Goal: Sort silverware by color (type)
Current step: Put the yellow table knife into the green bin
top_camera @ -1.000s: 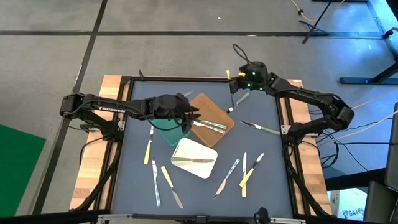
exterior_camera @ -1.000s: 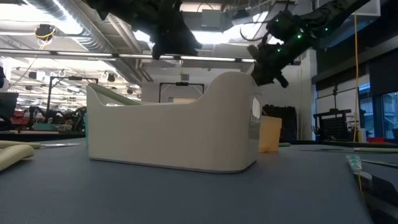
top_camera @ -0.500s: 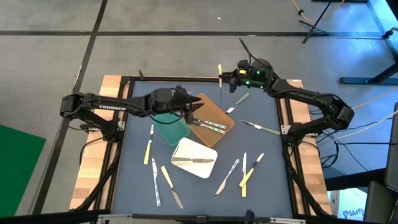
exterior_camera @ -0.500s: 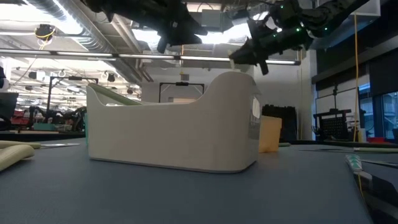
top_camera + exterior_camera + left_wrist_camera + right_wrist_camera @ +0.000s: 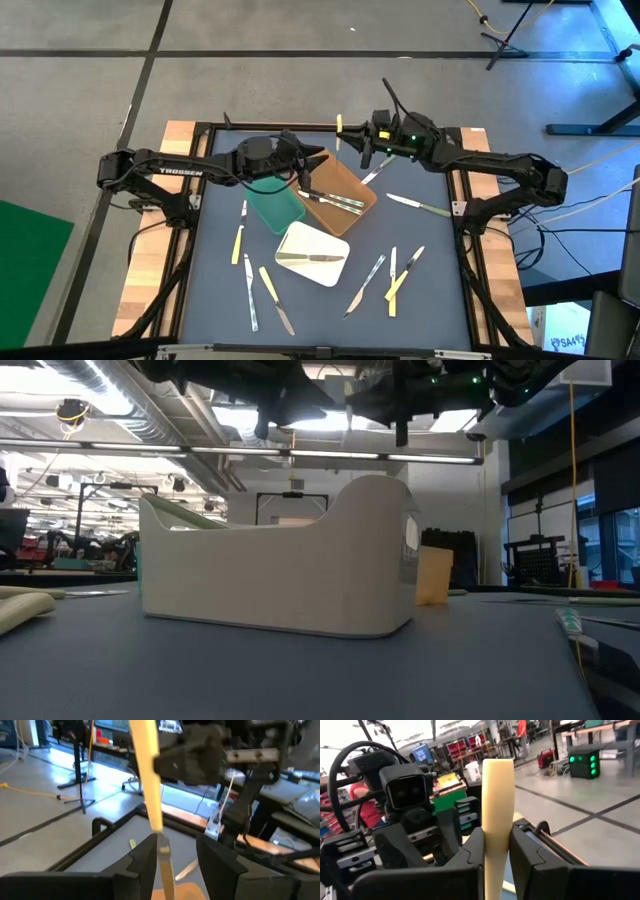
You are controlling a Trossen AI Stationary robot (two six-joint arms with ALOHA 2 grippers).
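Above the table's far edge, the right gripper (image 5: 352, 138) clenched a pale yellow-handled piece of silverware (image 5: 339, 132) upright, facing the left gripper (image 5: 318, 168), whose released jaws flanked the utensil's metal end and should ideally close squarely there before the right lets go.

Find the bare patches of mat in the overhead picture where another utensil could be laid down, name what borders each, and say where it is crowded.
Bare mat lies along the far-left edge beside the green tray, and a strip along the near right corner. The middle is crowded: the brown tray, the white tray and scattered silverware. The right gripper holds a yellow-handled utensil overhead.
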